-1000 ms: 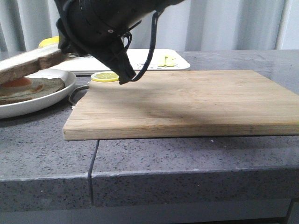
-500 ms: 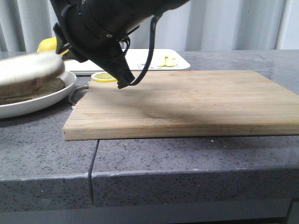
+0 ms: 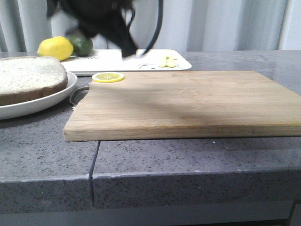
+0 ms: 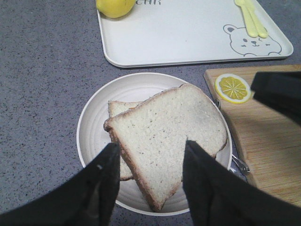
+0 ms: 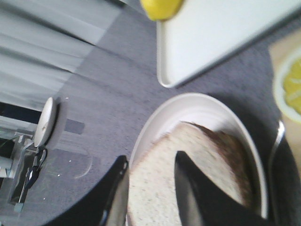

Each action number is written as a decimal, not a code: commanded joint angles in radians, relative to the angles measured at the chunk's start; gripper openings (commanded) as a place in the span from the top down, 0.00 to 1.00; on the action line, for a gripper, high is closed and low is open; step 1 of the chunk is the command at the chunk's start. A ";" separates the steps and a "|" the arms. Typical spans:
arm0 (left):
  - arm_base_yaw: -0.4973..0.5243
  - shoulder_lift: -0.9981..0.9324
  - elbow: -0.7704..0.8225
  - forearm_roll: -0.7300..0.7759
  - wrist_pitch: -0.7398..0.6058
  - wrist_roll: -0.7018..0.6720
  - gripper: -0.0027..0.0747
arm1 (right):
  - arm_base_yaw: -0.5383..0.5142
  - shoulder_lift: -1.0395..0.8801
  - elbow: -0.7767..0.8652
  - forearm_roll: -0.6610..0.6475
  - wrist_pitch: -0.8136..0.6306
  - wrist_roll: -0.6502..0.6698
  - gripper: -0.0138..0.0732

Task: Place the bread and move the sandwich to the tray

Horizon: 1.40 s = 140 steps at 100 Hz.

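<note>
Left wrist view: the left gripper hangs above the plate with its two black fingers spread wide apart and nothing between them. They hold nothing, and whether they brush the bread below cannot be told. The bread, one thick slice with a brown crust, lies flat on top of the sandwich, and a corner of a second slice sticks out from under it; no egg shows.

In the right wrist view, the right gripper also has its fingers parted and empty, hovering over the same plate.

The plate sits at the left edge of the counter, just beside the handle end of the one wooden cutting board. One lemon slice lies on the board's far left corner.

The single white tray with the bear drawing lies behind the plate and board, apart from both. On it are one whole lemon at its left end, one dark green fruit beside that, and pale yellow cutlery at the right end.
</note>
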 commanded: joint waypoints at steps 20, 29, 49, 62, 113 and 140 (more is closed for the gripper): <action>0.001 0.000 -0.035 -0.027 -0.054 0.000 0.58 | -0.083 -0.289 -0.039 -0.404 0.069 -0.228 0.53; 0.001 0.000 -0.035 -0.027 -0.054 0.000 0.58 | -0.127 -0.365 -0.038 -0.490 0.160 -0.329 0.53; 0.001 0.000 -0.035 -0.027 -0.054 0.000 0.58 | -0.245 -0.520 -0.005 -0.629 0.325 -0.448 0.53; 0.001 0.000 -0.035 -0.027 -0.060 0.000 0.58 | -0.354 -0.622 0.078 -0.693 0.335 -0.448 0.53; 0.001 0.000 -0.035 -0.027 -0.085 -0.003 0.58 | -0.584 -1.086 0.594 -0.736 0.282 -0.451 0.53; 0.001 0.040 -0.035 0.075 -0.107 -0.129 0.58 | -0.584 -1.166 0.677 -0.736 0.239 -0.451 0.53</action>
